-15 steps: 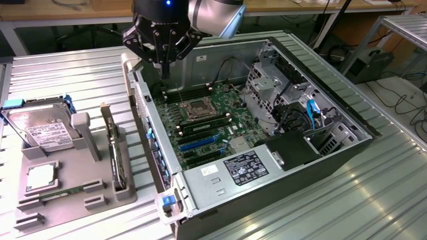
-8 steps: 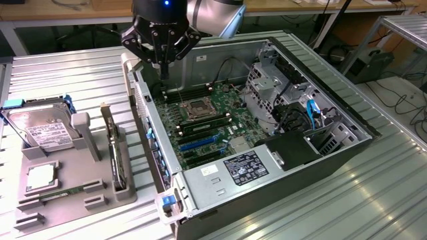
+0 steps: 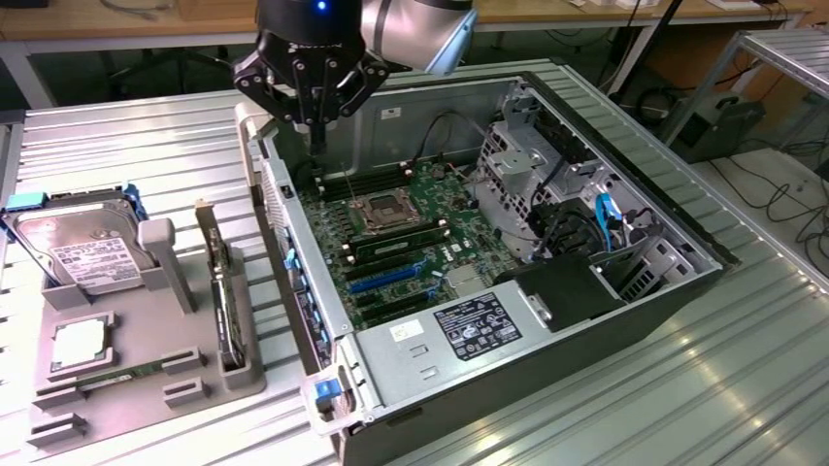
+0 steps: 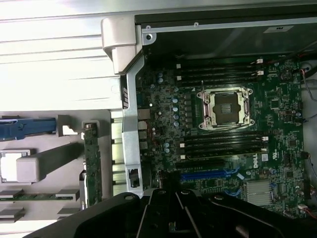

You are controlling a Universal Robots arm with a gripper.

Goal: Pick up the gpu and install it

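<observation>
- Table (image 3: 116, 155): ribbed metal, shiny, catching glare.
- Computer case (image 3: 388, 112): bare grey sheet metal.
- Holder tray (image 3: 143, 335): matt grey plastic.
- gpu (image 4: 91, 153): green circuit board.
- Hard drive (image 3: 81, 254): glossy metal, paper label.

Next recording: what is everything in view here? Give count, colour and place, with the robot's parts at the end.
table: one, ribbed silver metal, under everything
computer case: one, black and silver, lying open on the table
motherboard: one, green, inside the case
processor socket: one, silver, on the motherboard
power supply: one, silver with a black label, inside the case beside the motherboard
holder: one, grey, on the table at the exterior view's left of the case
gpu: one, dark, standing on edge in the holder
hard drive: one, silver with a white label, in the holder
memory stick: one, green, in the holder
arm: one, silver-grey, above the case
gripper: one, black, fingers shut, empty, over the motherboard
</observation>
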